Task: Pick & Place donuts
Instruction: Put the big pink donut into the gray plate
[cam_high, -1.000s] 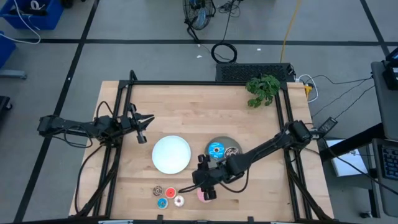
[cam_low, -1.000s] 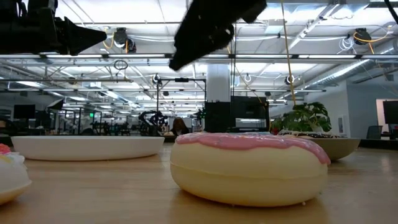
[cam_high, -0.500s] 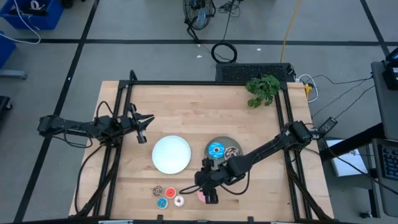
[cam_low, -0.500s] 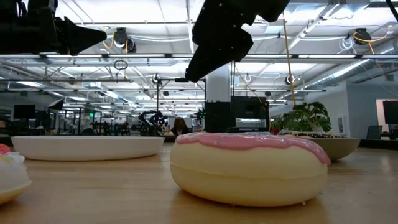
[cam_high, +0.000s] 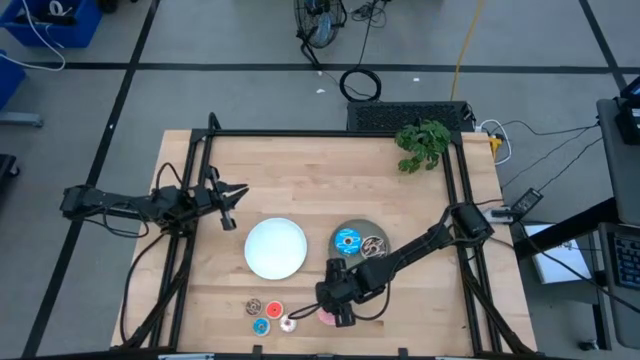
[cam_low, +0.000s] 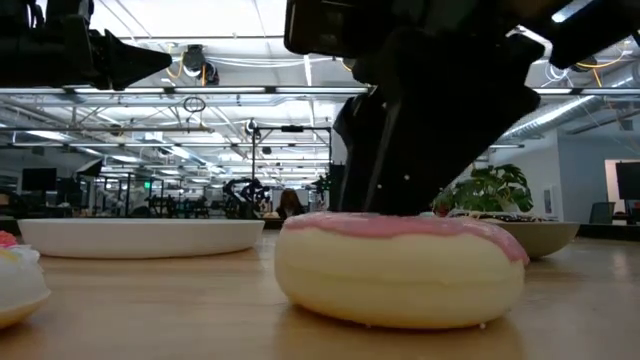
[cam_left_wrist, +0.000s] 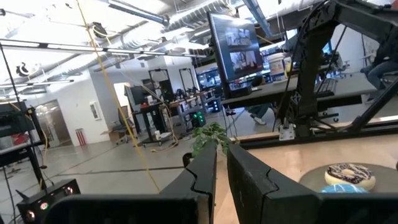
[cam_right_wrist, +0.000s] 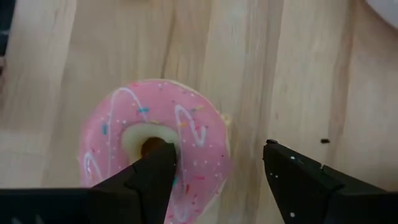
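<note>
High view: two donuts (cam_high: 358, 241) on grey plate (cam_high: 362, 226).

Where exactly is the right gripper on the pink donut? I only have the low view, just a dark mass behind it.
Observer: Right wrist view shows the right gripper open and straddling the ring of the pink donut: one finger in the hole, the other outside the rim.
Operator: Other big donuts?
Observer: High view: the blue donut and the sprinkled brown donut lie on the grey plate.
Operator: Left arm in the way?
Observer: No. The left gripper hangs over the table's left part, beyond the white plate, well away from the donuts.
</note>
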